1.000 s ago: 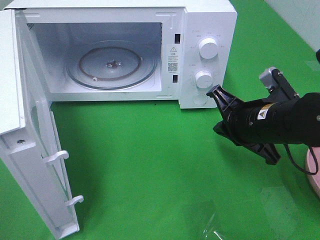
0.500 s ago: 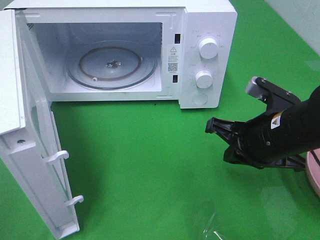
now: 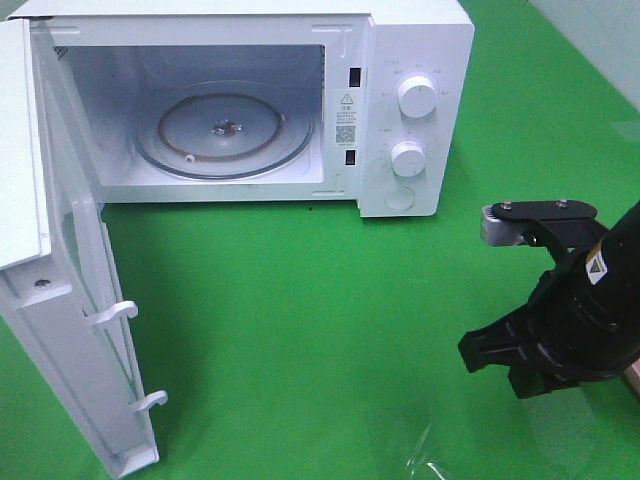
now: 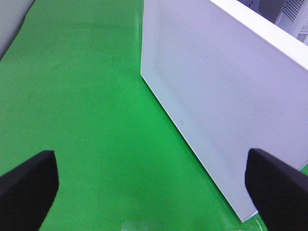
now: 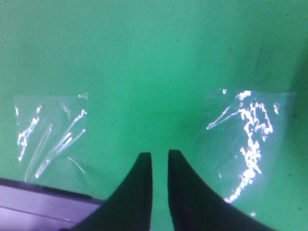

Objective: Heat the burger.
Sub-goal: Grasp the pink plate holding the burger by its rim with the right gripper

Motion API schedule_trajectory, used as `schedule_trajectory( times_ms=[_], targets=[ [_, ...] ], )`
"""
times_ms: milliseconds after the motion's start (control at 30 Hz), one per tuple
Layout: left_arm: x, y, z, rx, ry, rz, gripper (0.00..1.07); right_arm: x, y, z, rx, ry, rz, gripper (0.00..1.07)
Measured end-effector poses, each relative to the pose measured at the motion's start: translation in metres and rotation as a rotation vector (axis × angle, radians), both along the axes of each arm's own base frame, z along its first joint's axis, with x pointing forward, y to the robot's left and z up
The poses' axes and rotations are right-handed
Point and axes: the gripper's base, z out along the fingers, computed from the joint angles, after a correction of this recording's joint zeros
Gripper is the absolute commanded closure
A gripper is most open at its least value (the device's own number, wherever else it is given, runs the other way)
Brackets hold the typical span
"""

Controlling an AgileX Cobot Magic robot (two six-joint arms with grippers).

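Observation:
The burger is out of view in every frame. The white microwave (image 3: 415,60) stands at the back with its door (image 3: 60,300) swung wide open to the left, and its glass turntable (image 3: 225,130) is bare. My right arm (image 3: 560,310) hangs over the green table in front and to the right of the microwave, pointing down. In the right wrist view my right gripper (image 5: 160,154) shows a narrow gap between its black fingers, with nothing in it. My left gripper (image 4: 154,192) is wide open and empty beside a white perforated microwave panel (image 4: 216,96).
Two patches of clear shiny film (image 5: 53,139) (image 5: 245,125) lie flat on the green cloth below the right gripper. One such patch (image 3: 430,460) shows near the front edge. The open door stands out over the left front of the table.
The right arm swung away from the microwave's knobs toward the front right and turned to point downward. Its fingers parted slightly. The left gripper has not moved.

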Motion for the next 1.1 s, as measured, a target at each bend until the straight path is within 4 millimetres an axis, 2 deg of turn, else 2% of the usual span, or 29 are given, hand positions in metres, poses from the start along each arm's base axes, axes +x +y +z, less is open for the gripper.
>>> schedule_trajectory(
  times_ms=[33, 67, 100, 133, 167, 200, 233, 267, 333, 367, 400, 500, 667, 1100],
  targets=[
    [0.0, 0.0, 0.0, 0.0, 0.0, 0.0, 0.09, 0.0, 0.0, 0.0, 0.0, 0.0, 0.0, 0.91],
    [0.0, 0.0, 0.0, 0.0, 0.0, 0.0, 0.09, 0.001, -0.001, 0.003, -0.022, 0.011, 0.023, 0.85],
    [0.0, 0.0, 0.0, 0.0, 0.0, 0.0, 0.09, 0.004, -0.002, 0.01, -0.062, 0.019, 0.07, 0.73],
    [0.0, 0.0, 0.0, 0.0, 0.0, 0.0, 0.09, 0.004, -0.002, 0.01, -0.062, 0.019, 0.07, 0.73],
    [0.0, 0.0, 0.0, 0.0, 0.0, 0.0, 0.09, 0.007, -0.003, 0.016, -0.098, 0.025, 0.102, 0.57],
    [0.0, 0.0, 0.0, 0.0, 0.0, 0.0, 0.09, 0.007, -0.003, 0.016, -0.098, 0.025, 0.102, 0.57],
    [0.0, 0.0, 0.0, 0.0, 0.0, 0.0, 0.09, 0.008, -0.005, 0.02, -0.126, 0.032, 0.122, 0.48],
    [0.0, 0.0, 0.0, 0.0, 0.0, 0.0, 0.09, 0.008, -0.005, 0.02, -0.126, 0.032, 0.122, 0.48],
    [0.0, 0.0, 0.0, 0.0, 0.0, 0.0, 0.09, 0.01, -0.006, 0.024, -0.15, 0.041, 0.133, 0.19],
    [0.0, 0.0, 0.0, 0.0, 0.0, 0.0, 0.09, 0.01, -0.006, 0.024, -0.15, 0.041, 0.133, 0.19],
    [0.0, 0.0, 0.0, 0.0, 0.0, 0.0, 0.09, 0.01, -0.007, 0.025, -0.165, 0.04, 0.141, 0.09],
    [0.0, 0.0, 0.0, 0.0, 0.0, 0.0, 0.09, 0.01, -0.007, 0.025, -0.174, 0.04, 0.151, 0.07],
    [0.0, 0.0, 0.0, 0.0, 0.0, 0.0, 0.09, 0.011, -0.012, 0.025, -0.197, 0.051, 0.18, 0.09],
    [0.0, 0.0, 0.0, 0.0, 0.0, 0.0, 0.09, 0.025, -0.054, 0.025, -0.218, 0.066, 0.071, 0.16]
  ],
)
